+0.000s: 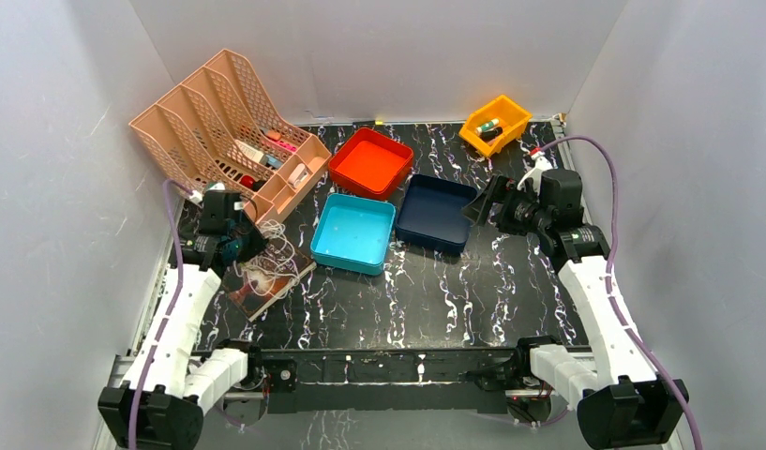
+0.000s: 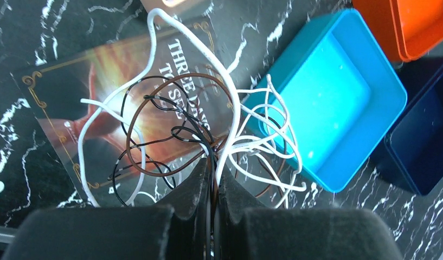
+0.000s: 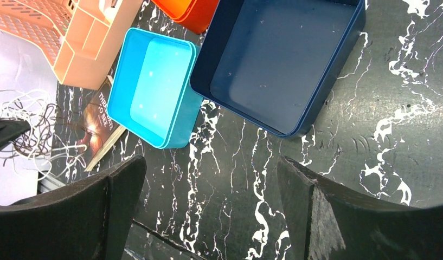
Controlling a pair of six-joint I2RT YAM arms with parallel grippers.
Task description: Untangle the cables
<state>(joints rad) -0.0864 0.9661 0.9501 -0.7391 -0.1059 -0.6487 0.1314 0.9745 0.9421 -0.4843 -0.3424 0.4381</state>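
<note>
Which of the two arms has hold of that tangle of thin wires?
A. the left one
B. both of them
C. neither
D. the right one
A: the left fingers are pinched shut on the cables over the book, while the right fingers stand wide apart with nothing between them, near the dark blue tray.

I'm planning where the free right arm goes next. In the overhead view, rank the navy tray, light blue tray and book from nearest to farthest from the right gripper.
From the right gripper:
1. Navy tray, just to its left.
2. Light blue tray, further left, mid-table.
3. Book, far left side.
</note>
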